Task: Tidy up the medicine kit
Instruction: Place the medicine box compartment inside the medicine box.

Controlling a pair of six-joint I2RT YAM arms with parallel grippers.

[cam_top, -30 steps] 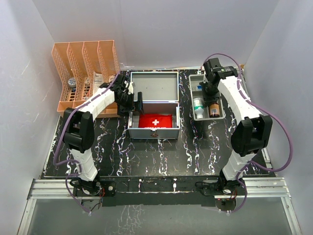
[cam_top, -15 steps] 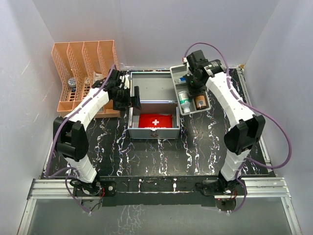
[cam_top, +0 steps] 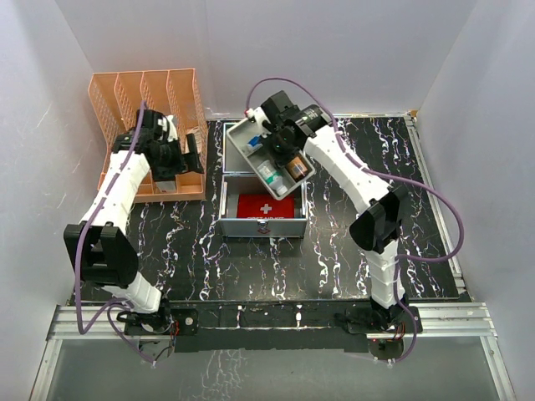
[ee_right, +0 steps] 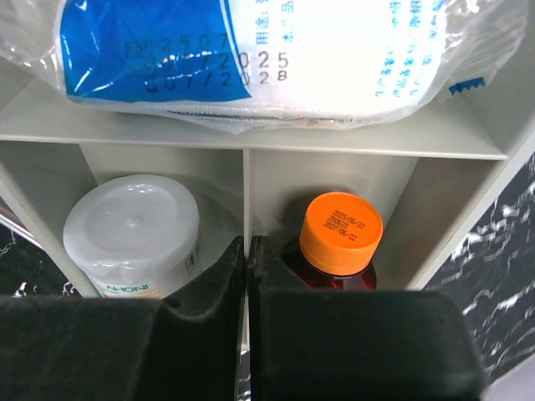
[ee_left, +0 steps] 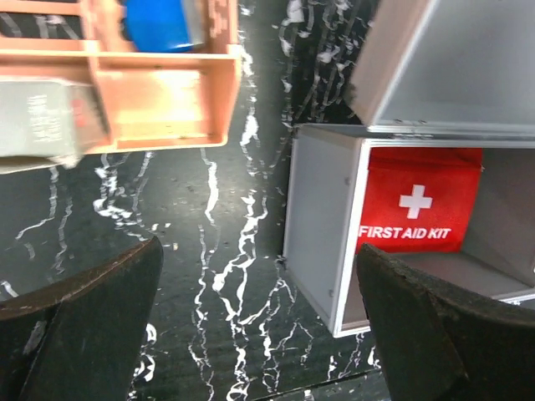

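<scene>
Two arms in view, one loaded. The right gripper (ee_right: 247,251) has its jaws closed on the centre divider of a grey divided tray (cam_top: 244,138) and holds it in the air, tilted, over the rear part of the medicine kit (cam_top: 226,209). The kit sits open on the bench, midway between the left and right edges and toward the rear edge, with its lid (ee_left: 451,67) raised. A red first-aid pouch (cam_top: 266,206) lies flat in the case.

The tray carries a white-capped bottle (ee_right: 132,230), an orange-capped bottle (ee_right: 341,234) and a blue-and-white packet (ee_right: 267,58). The left gripper (ee_left: 259,326) hangs by the orange file rack (cam_top: 150,100) near the rear-left corner, jaws wide and holding nothing.

Assessment: the step in hand appears to be seating the tray in the case over the pouch.

Recommendations:
- Level the tray before descent, since the bottles lie loose and could slide.
- Square its long sides to the case walls.
- Bring it forward, clear of the raised lid, then lower it straight.
- The pinch on a thin divider may let the tray pivot, so move slowly.
- The left arm is best kept clear of the case.
</scene>
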